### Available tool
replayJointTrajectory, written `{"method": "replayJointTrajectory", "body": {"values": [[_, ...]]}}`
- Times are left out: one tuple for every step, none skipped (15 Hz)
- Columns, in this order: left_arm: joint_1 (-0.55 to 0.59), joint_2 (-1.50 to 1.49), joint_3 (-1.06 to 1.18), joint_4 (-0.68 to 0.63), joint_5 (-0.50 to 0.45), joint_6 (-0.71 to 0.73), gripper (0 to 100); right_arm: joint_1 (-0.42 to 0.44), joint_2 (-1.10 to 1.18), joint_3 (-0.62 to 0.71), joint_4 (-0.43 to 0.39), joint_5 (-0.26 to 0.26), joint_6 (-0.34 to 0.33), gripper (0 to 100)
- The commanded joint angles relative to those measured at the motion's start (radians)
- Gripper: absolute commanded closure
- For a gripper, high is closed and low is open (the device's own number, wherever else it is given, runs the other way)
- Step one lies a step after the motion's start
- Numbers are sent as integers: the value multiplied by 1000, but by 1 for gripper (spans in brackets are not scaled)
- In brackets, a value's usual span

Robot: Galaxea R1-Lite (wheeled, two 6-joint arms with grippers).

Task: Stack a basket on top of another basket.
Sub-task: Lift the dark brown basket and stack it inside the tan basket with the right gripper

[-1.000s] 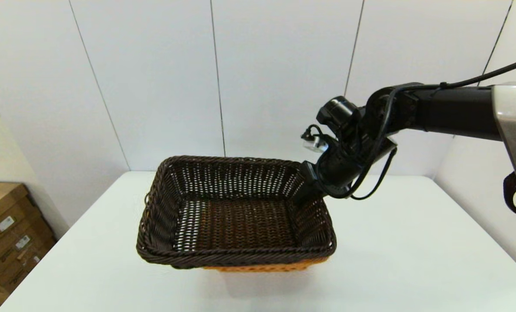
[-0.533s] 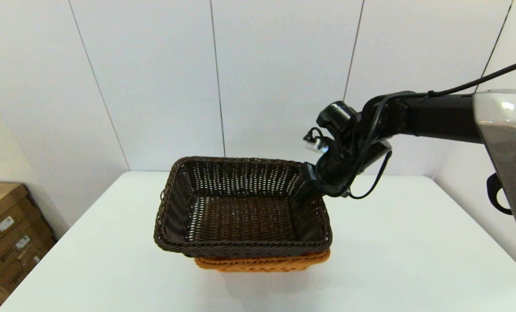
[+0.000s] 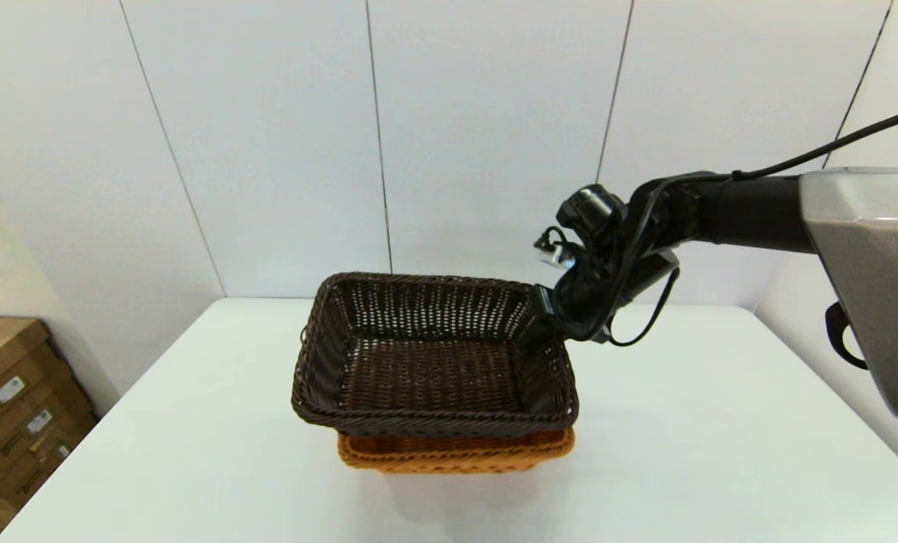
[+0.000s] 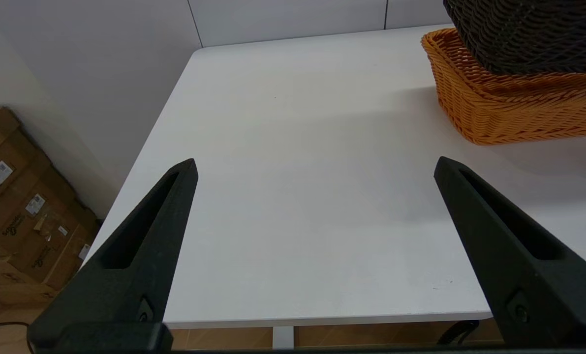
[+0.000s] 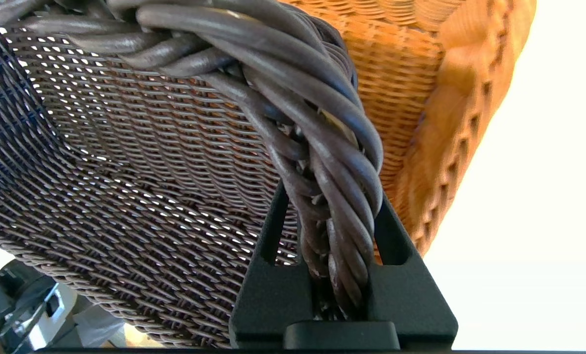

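The dark brown basket (image 3: 433, 362) hangs just above the orange-tan basket (image 3: 456, 452), overlapping most of it and sticking out past its left side. I cannot tell whether the two touch. My right gripper (image 3: 543, 326) is shut on the braided rim at the dark basket's back right corner. The right wrist view shows its fingers (image 5: 393, 236) clamped on either side of the dark basket's rim (image 5: 322, 128), with the orange basket (image 5: 420, 98) behind. My left gripper (image 4: 315, 164) is open over the table's front left, apart from the orange basket (image 4: 509, 108) and the dark basket (image 4: 529, 34).
The white table (image 3: 720, 422) stretches out on both sides of the baskets. Cardboard boxes (image 3: 11, 407) stand on the floor beyond its left edge, and the same boxes (image 4: 17, 206) show in the left wrist view. A white panelled wall runs behind.
The right arm has carried the dark basket to the right and lowered it, so it now lies more squarely over the orange basket. The left gripper's earlier state is not shown.
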State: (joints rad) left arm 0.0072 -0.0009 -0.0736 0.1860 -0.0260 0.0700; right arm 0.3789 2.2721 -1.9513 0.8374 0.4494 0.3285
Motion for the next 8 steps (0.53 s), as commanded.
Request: {"method": "replayJointTrajectory", "body": {"values": [[0,1,0,1,0,1,0,-15,17,0,5,3,-13,100],[0,1,0,1,0,1,0,-18,21,0,5,3,-19,100],[0,1,0,1,0,1,0,-23,23,0,5,3,-23,100],[0,1,0,1,0,1,0,-26,24,0,5,3,-23,100],[0,1,0,1,0,1,0,-31,27,0,5,3,-23,100],[0,1,0,1,0,2,0,-32,32,0,5,2,-29,100],[0,1,0,1,0,1,0,-34,35,0,5,-3,-32,100],[0,1,0,1,0,1,0,-37,37,0,5,-12,-36,100]]}}
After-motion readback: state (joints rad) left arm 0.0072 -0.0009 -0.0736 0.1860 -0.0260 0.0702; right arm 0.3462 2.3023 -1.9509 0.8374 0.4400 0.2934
